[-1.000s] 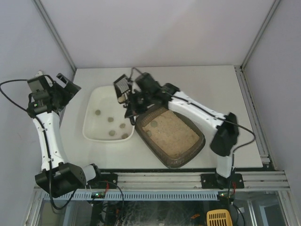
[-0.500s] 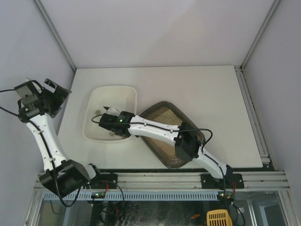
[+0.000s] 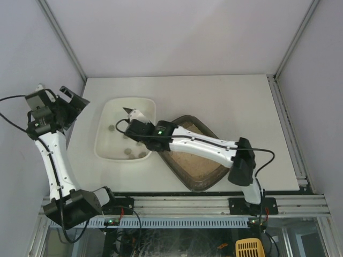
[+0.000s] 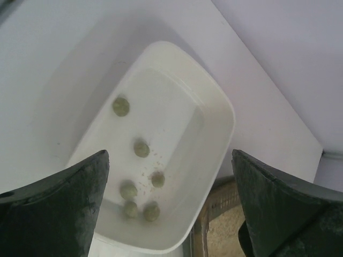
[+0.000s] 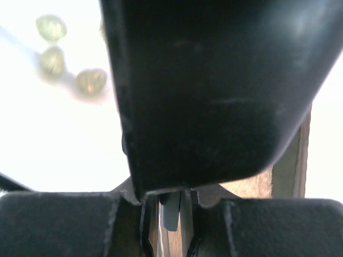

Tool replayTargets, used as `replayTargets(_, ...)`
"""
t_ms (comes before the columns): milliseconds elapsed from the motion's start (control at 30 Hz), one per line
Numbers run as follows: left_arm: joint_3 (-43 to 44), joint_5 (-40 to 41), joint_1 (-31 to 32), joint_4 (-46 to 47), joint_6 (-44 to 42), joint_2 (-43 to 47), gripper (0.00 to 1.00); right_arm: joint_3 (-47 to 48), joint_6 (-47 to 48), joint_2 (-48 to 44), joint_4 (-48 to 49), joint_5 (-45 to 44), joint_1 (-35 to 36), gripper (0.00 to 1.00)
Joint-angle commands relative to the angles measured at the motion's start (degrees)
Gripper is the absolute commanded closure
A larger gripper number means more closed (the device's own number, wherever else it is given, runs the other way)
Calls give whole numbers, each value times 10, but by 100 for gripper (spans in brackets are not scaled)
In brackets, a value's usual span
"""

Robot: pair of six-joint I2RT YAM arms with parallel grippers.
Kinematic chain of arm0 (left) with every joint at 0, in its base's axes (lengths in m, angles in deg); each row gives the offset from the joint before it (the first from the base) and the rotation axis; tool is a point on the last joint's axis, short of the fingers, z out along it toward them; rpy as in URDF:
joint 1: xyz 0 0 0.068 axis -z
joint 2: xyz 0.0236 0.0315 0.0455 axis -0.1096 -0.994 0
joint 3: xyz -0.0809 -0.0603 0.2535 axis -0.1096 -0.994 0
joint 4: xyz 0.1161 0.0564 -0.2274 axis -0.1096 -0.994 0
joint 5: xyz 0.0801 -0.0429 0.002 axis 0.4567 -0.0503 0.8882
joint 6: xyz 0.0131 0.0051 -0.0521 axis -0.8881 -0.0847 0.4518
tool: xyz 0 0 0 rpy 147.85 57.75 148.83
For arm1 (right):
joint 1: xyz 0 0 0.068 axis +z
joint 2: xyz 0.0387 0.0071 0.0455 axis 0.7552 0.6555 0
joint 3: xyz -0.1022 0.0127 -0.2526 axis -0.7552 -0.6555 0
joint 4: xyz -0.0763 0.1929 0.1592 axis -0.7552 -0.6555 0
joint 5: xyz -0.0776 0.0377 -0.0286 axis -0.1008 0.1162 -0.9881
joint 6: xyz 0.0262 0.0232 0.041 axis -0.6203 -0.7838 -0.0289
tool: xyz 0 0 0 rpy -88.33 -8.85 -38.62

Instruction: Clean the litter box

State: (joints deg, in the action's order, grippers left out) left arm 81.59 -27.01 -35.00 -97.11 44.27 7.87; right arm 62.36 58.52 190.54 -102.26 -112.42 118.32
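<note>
The scoop [image 5: 214, 91], clamped in your right claw [image 3: 133, 114], fills that wrist view; the arm hides part of the litter box [image 3: 206, 183]. Your left claw [image 4: 170, 155] gapes open, facing the tray [image 4: 214, 101].

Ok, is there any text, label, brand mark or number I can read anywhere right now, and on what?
None readable.
The white tray, the litter box, the scoop, the left arm and the right arm show no readable words, numbers or logos.
A green light glows on the right arm; it is not text.
</note>
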Motion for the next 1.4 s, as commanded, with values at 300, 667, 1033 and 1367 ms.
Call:
replayTargets(300,-53,-6,313,131,59,-79,0,-434,-199,-410,-77,537,-217,100)
replayTargets(667,-36,-58,426,205,143,-226,0,-507,-213,-354,-79,700,-317,100)
replayTargets(1033,-89,-48,431,211,102,-174,0,-506,-213,-239,9,769,-377,100)
replayTargets(1367,-147,-43,429,218,77,-139,0,-507,-251,-188,116,840,-383,100)
